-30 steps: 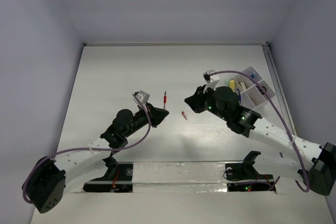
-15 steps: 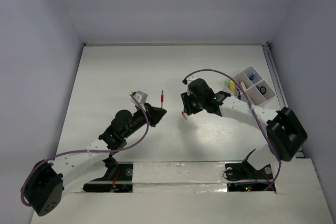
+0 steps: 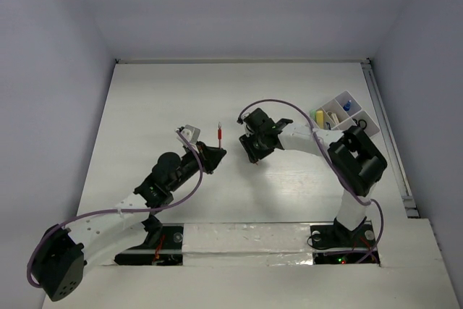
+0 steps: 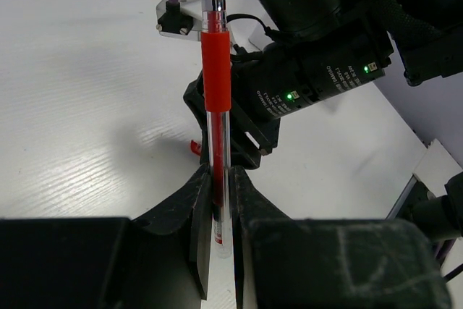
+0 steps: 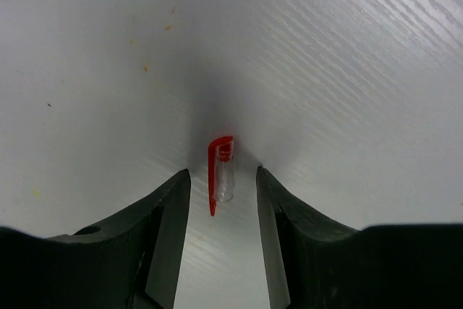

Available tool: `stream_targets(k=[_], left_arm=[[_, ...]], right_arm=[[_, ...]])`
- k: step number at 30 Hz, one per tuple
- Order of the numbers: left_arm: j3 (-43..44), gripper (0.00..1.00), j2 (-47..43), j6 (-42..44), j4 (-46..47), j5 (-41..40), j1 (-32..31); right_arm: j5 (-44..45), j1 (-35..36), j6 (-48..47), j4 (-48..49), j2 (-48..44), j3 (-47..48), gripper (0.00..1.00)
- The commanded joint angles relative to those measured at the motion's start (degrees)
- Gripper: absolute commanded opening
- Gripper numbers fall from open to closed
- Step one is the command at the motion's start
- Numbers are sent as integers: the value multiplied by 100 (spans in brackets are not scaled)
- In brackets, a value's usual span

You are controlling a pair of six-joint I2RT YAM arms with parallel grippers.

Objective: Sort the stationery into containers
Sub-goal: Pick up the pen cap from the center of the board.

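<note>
My left gripper (image 3: 210,155) (image 4: 221,179) is shut on a red pen (image 3: 219,132) (image 4: 215,106) with a clear barrel, held upright with its silver tip pointing away from the jaws. My right gripper (image 3: 252,155) (image 5: 221,173) is open and low over the table. A small red and clear pen cap (image 5: 221,171) lies on the table between its fingers, touching neither. The cap also peeks out as a red bit (image 4: 194,147) in the left wrist view. The white compartment tray (image 3: 359,127) stands at the far right with stationery in it.
The right arm's black wrist (image 4: 318,70) is close to the right of the held pen. The white table (image 3: 159,99) has grey walls on three sides. The arm bases and a taped strip (image 3: 246,240) run along the near edge.
The right arm came down over the pen cap, its jaws opening. The left arm with the pen shifted slightly left.
</note>
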Motion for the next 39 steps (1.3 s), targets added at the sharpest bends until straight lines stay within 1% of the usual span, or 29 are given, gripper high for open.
stream_targets(k=[1,7,10,12,13,16,17,20,23,26,28,29,30,32,33,35,36,37,39], left_arm=[[194,0,-102,70,161,-93,12],[202,0,-76,70,161,-111,12],[202,0,-58,78,162,-111,12],[202,0,-58,87,162,-128,12],[202,0,-58,87,162,-128,12],[211,0,-58,96,135,-163,12],[211,0,-50,96,126,-172,12],[211,0,-41,105,118,-181,12],[211,0,-6,114,135,-163,12],[229,0,73,96,170,-102,12],[229,0,126,78,205,-15,12],[229,0,170,70,249,12,12],[229,0,188,61,267,47,12],[211,0,266,26,380,179,12],[211,0,302,26,425,249,12],[220,0,442,-9,547,443,12],[229,0,486,-27,592,521,12],[220,0,530,-36,644,653,12],[220,0,645,-71,741,742,12]], right_arm=[[-105,-42,-149,-208,167,322,48],[202,-42,-61,-287,423,392,45],[544,71,-8,-375,537,471,39],[843,72,44,-401,573,471,32],[844,124,71,-401,581,463,32],[993,125,185,-402,546,401,24],[1002,125,211,-375,529,366,17],[1002,125,405,-156,362,156,6],[1089,125,598,108,11,-12,0],[1230,125,853,397,-524,-82,0],[1205,125,1090,845,-867,-152,0],[1126,125,1195,1108,-1243,-309,0],[1073,125,1309,1632,-1412,-389,0],[1020,125,1696,2118,-1694,-591,0],[1028,125,1819,2747,-1939,-662,0],[1028,125,2171,3340,-2125,-820,0],[1046,177,2267,3865,-2273,-942,0],[1098,177,2425,4079,-2327,-987,0],[1274,264,2505,4692,-2415,-1075,0]])
